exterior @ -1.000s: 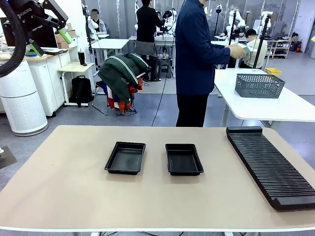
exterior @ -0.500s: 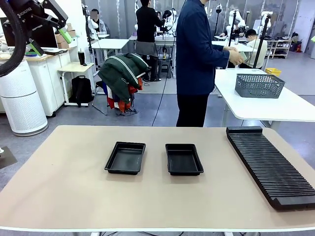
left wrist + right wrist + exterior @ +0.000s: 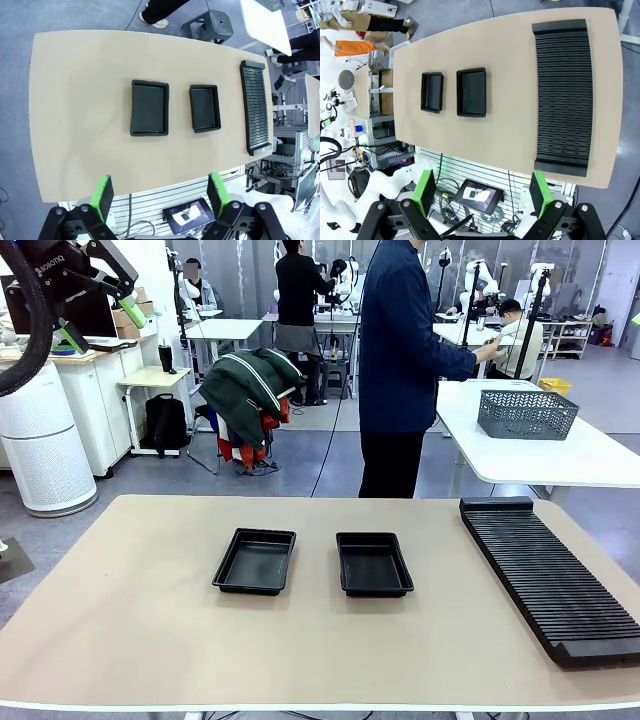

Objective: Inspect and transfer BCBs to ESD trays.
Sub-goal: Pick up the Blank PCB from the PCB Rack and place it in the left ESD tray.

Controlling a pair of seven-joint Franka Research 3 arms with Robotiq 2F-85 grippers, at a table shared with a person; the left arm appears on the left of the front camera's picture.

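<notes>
Both arms sit high over the counter [image 3: 130, 630], looking down. Left jaws are wide open and gripping nothing, pads [image 3: 104, 194] clear. Right jaws are the same, pads [image 3: 425, 191] clear. Two trays sit mid-counter, side by side with a gap: left tray [image 3: 255, 561], right tray [image 3: 374, 564], bare black floors showing. Rack [image 3: 548, 578] runs along the right edge, well apart from the trays. Person [image 3: 400, 350] stands just past the far edge, turned sideways, hand [image 3: 487, 348] out over the white table [image 3: 560, 455] behind.
</notes>
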